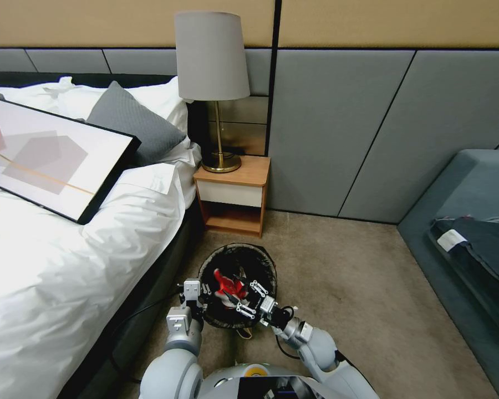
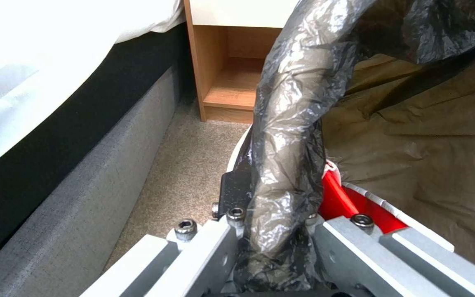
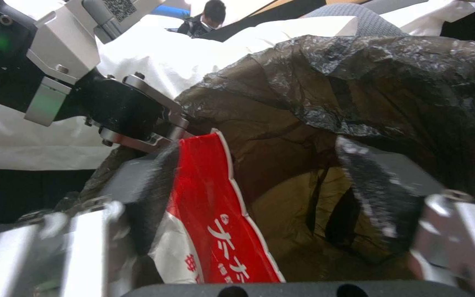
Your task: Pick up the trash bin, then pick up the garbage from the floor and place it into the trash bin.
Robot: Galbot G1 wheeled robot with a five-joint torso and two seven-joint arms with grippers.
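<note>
Red-and-white wrapper (image 3: 215, 222) stands seemingly upright in the trash bin (image 1: 237, 260).

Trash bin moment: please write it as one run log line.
left gripper: shut on trash bin rim | right gripper: open, over bin mouth | red-and-white wrapper: inside bin, against one finger | bin beside bed

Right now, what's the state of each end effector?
Left end effector: shut on the trash bin rim, pinching the bag liner.
Right end effector: open over the bin mouth, red-and-white wrapper against one finger.
</note>
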